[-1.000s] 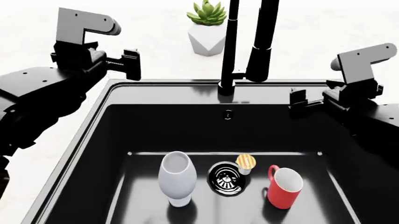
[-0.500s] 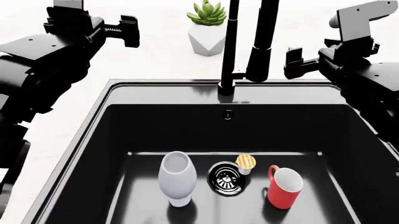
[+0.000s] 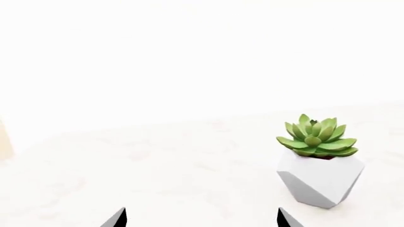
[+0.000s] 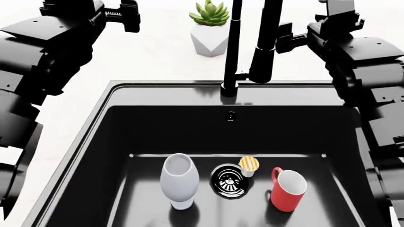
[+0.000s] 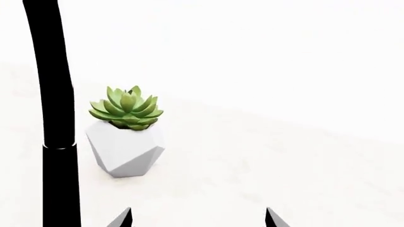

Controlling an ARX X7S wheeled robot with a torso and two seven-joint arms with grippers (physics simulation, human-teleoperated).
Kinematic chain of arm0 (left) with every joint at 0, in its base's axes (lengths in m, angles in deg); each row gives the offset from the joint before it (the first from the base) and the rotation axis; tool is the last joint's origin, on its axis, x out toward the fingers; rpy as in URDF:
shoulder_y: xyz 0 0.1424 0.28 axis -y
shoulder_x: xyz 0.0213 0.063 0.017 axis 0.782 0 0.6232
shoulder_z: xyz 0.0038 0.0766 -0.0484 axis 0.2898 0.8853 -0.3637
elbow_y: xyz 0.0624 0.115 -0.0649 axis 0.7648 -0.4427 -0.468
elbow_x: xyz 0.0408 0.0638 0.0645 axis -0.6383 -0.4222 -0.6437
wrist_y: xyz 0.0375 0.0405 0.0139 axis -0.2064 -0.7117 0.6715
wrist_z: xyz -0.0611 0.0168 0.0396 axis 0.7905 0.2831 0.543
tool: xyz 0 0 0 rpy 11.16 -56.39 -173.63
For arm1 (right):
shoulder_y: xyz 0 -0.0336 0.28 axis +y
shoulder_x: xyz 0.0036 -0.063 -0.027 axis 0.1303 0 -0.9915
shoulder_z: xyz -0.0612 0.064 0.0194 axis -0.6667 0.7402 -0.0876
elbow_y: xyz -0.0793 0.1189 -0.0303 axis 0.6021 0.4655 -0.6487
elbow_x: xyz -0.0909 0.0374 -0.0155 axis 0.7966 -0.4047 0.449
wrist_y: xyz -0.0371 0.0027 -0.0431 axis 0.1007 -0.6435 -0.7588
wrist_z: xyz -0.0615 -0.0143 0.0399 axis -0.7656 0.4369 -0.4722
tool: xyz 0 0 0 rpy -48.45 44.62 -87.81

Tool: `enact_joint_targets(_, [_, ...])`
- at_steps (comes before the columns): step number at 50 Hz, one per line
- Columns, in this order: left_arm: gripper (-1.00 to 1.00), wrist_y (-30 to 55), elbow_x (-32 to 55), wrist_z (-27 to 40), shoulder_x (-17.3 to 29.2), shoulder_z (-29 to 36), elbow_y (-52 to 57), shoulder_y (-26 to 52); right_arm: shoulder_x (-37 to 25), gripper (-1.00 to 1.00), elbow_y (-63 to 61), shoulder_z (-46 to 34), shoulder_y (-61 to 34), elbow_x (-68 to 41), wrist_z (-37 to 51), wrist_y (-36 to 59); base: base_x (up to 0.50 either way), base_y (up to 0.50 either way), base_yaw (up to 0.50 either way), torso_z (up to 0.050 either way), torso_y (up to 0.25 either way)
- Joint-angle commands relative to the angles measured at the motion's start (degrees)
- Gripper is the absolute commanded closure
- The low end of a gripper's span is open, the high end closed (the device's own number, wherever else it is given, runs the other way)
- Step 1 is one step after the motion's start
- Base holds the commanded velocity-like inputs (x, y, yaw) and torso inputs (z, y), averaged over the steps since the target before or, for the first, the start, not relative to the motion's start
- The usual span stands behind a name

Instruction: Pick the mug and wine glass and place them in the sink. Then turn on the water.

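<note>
Already the mug [image 4: 288, 190] and the wine glass [image 4: 179, 180] both stand upright on the floor of the sink [image 4: 94, 123], the black basin set into the white marble table [image 4: 170, 61]. The wine glass is toward the basin's left half and the red mug toward its right half, handle turned to the left, well apart from each other. Between them lies the round chrome drain [image 4: 230, 180], with a small yellow-topped stopper [image 4: 249, 165] just beside it on its far right.

At the middle of the sink's far rim rises the tall black faucet [image 4: 233, 47], a second black column just to its right. No water shows running from it in the head view. Behind the faucet, toward the table's far edge, sits a white faceted plant pot [image 4: 209, 39] holding a green succulent [image 4: 210, 13].

The left end effector [image 4: 123, 16] is raised over the table beyond the sink's far-left corner, and the wrist view shows its two dark fingertips [image 3: 117, 218] set apart with nothing between them, the pot off to one side. The right end effector [image 4: 284, 40] is raised near the sink's far-right corner, close beside the faucet's right column but, as far as the head view shows, not touching it. Its fingertips [image 5: 122, 218] are likewise spread and empty, with the faucet stem and the pot in front of them.
</note>
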Motion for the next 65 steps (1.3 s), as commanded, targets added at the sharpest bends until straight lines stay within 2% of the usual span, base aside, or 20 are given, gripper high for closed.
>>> enact_joint_targets(1, [-1.0, -0.03, -0.6, 0.38, -0.06, 0.27, -0.01, 0.27, 5.66, -1.0, 13.79, 1.75, -4.4, 4.26, -4.28, -8.08, 0.0, 0.0, 0.0, 0.0, 0.0])
enact_joint_targets(19, [-1.0, -1.97, -1.0, -0.02, -0.4, -0.26, -0.49, 0.6, 8.0, -1.0, 13.83, 15.99, -4.81, 15.67, -8.87, -7.67, 0.0, 0.0, 0.0, 0.0, 0.0])
enact_joint_targets(33, [-1.0, -1.76, -1.16, -0.25, -0.25, -0.08, -0.19, 0.45, 9.2, -1.0, 13.83, 23.21, -4.48, 21.59, -11.19, -7.01, 0.0, 0.0, 0.0, 0.0, 0.0])
enact_joint_targets(58, [-1.0, -7.89, -4.74, -0.19, -1.75, 0.24, -5.07, 2.07, 9.95, -1.0, 13.83, 27.63, -9.38, 27.43, -9.84, -6.0, 0.0, 0.0, 0.0, 0.0, 0.0])
enact_joint_targets(65, [-1.0, -7.11, -4.33, -0.23, -1.62, 0.14, -4.51, 1.95, 10.09, -1.0, 13.83, 27.9, -9.4, 27.9, -9.98, -6.05, 0.0, 0.0, 0.0, 0.0, 0.0])
